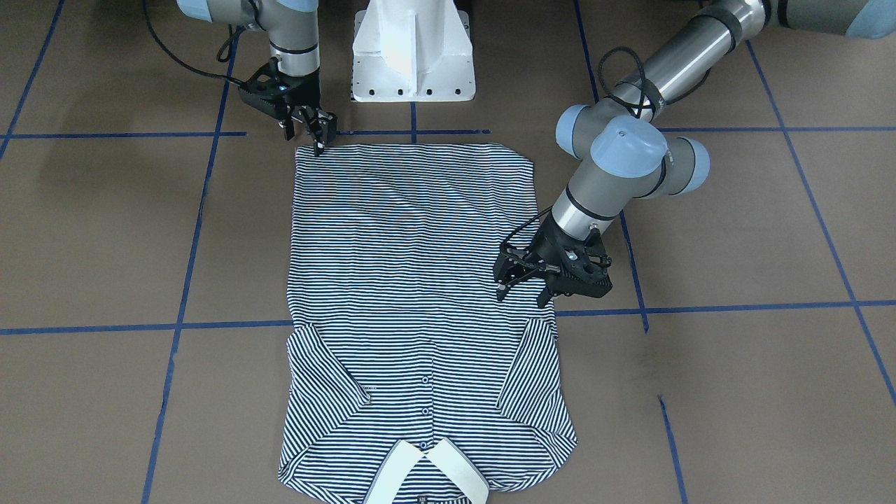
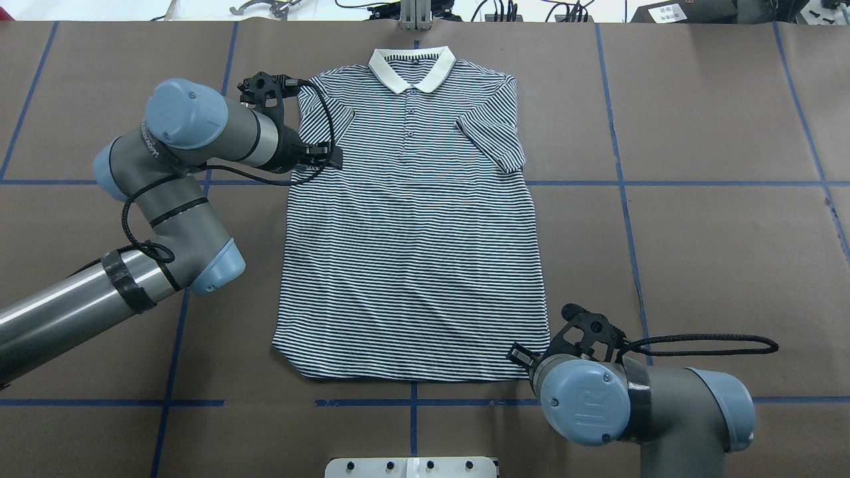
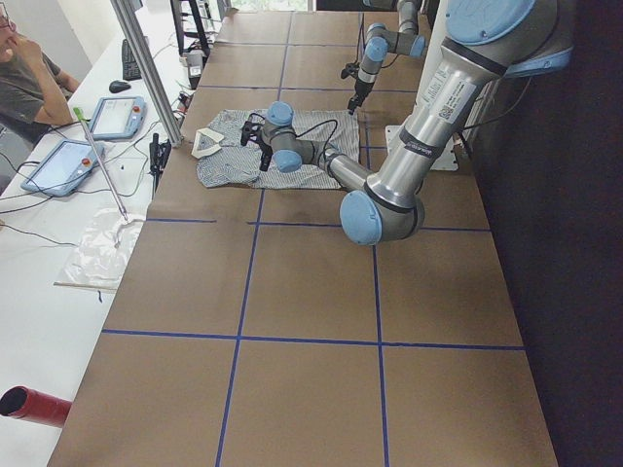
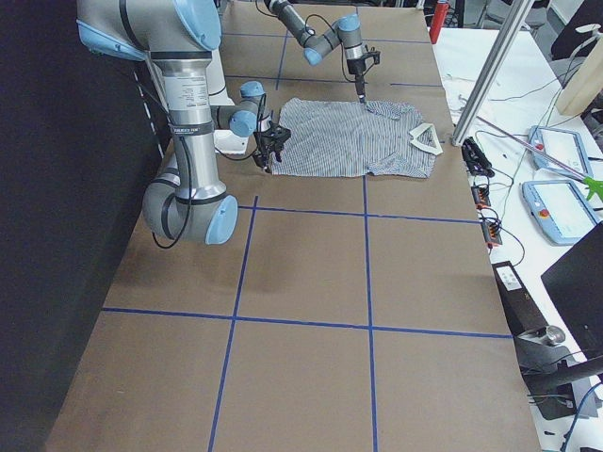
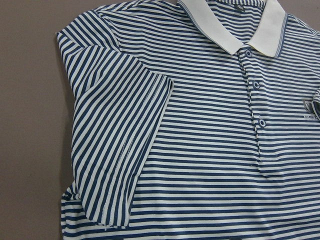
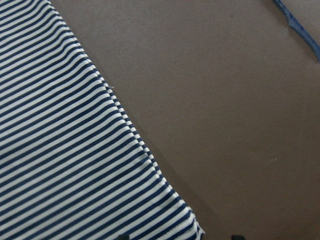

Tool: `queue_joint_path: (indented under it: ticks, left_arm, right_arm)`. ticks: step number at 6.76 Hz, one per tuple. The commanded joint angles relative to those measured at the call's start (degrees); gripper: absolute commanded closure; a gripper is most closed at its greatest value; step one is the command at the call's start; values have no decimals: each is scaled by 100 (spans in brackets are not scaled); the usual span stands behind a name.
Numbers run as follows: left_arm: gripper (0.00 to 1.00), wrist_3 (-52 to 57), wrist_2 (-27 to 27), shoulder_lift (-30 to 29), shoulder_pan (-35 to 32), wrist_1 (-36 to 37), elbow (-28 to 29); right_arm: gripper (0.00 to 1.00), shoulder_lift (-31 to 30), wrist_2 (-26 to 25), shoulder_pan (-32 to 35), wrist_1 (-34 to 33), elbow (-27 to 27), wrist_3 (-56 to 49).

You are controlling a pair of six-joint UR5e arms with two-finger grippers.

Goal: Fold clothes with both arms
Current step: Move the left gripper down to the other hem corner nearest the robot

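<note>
The striped polo shirt (image 2: 412,252) lies flat, front up, on the brown table, its white collar (image 2: 412,66) at the far side from the robot. Both short sleeves are folded in over the chest. My left gripper (image 1: 521,294) hovers open just above the shirt's side edge, below the folded sleeve (image 1: 535,371). The left wrist view shows that sleeve, the placket (image 5: 255,105) and the logo (image 5: 310,110), with no fingers in it. My right gripper (image 1: 306,138) is open at the hem corner (image 6: 192,222) nearest the robot, its fingertips either side of that corner.
The white pedestal base (image 1: 413,56) stands just behind the hem. Blue tape lines (image 2: 412,401) cross the brown table. A side bench holds tablets (image 3: 117,117) and cables, with a person (image 3: 24,83) seated there. A red cylinder (image 3: 34,404) lies off the table's near corner.
</note>
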Motion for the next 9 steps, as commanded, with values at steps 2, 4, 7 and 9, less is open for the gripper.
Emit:
queue_joint_path:
  ticks: [2, 4, 7, 9]
  left_arm:
    - [23, 1, 8, 6, 21, 0, 13]
    - [23, 1, 8, 6, 21, 0, 13]
    - [23, -252, -10, -3, 29, 78, -231]
    - [24, -1357, 173, 939, 708, 769, -2005]
  right_arm:
    - [32, 33, -8, -4, -3, -116, -13]
    - [100, 33, 1, 5, -3, -117, -4]
    - [100, 15, -8, 14, -12, -29, -22]
    - [100, -2, -8, 40, -12, 278, -13]
